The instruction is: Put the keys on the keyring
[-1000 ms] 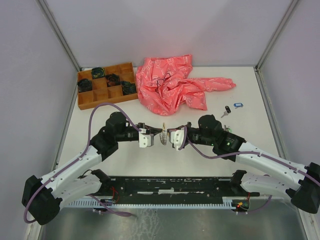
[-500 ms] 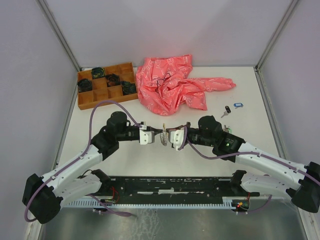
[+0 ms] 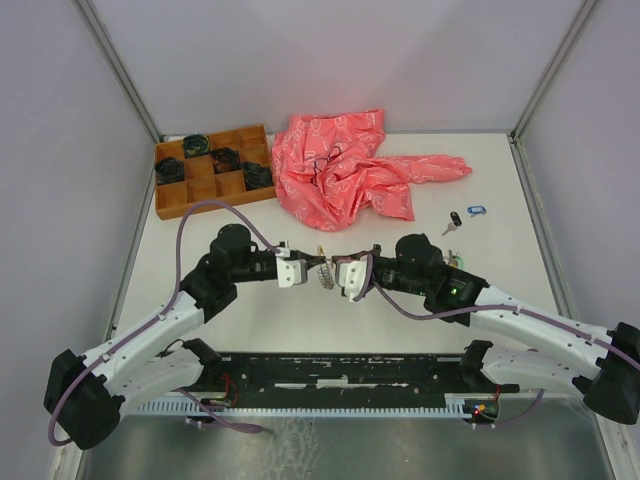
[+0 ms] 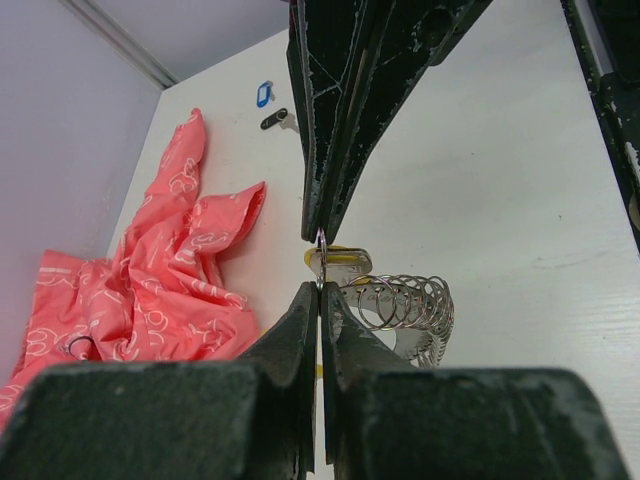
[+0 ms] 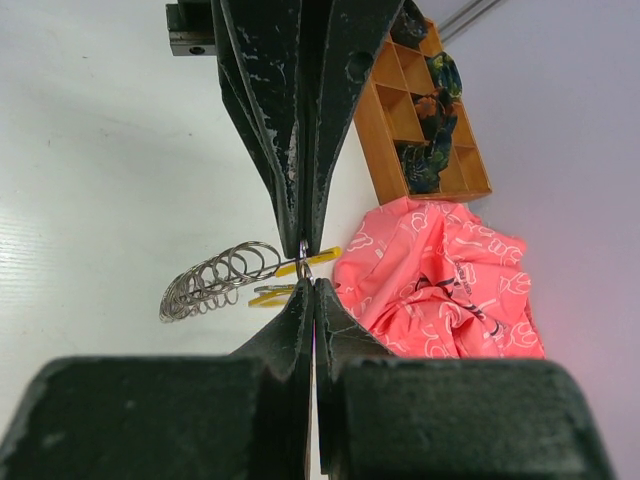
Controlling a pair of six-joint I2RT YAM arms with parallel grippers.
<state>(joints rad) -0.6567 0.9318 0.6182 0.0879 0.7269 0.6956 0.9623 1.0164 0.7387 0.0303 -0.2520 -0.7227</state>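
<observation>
My left gripper [image 3: 311, 266] and right gripper [image 3: 335, 270] meet tip to tip above the middle of the table. Both are shut on one thin wire loop at the end of the silvery coiled keyring [image 4: 405, 305]. The rest of the coil [image 5: 215, 280] hangs to one side of the tips. A yellow-tagged key [image 4: 340, 263] sits right at the pinched loop; how it is attached is hidden by the fingers. Two more keys, one with a blue tag [image 3: 476, 210] and one with a black tag [image 3: 455, 219], lie on the table at the right.
A crumpled pink cloth [image 3: 345, 165] lies at the back centre. A wooden compartment tray [image 3: 238, 186] holding dark coiled bundles [image 3: 225, 158] stands at the back left. Enclosure walls border the table on three sides.
Both grippers, still pinched together on the keyring, have hardly moved. The loose keys have not moved.
</observation>
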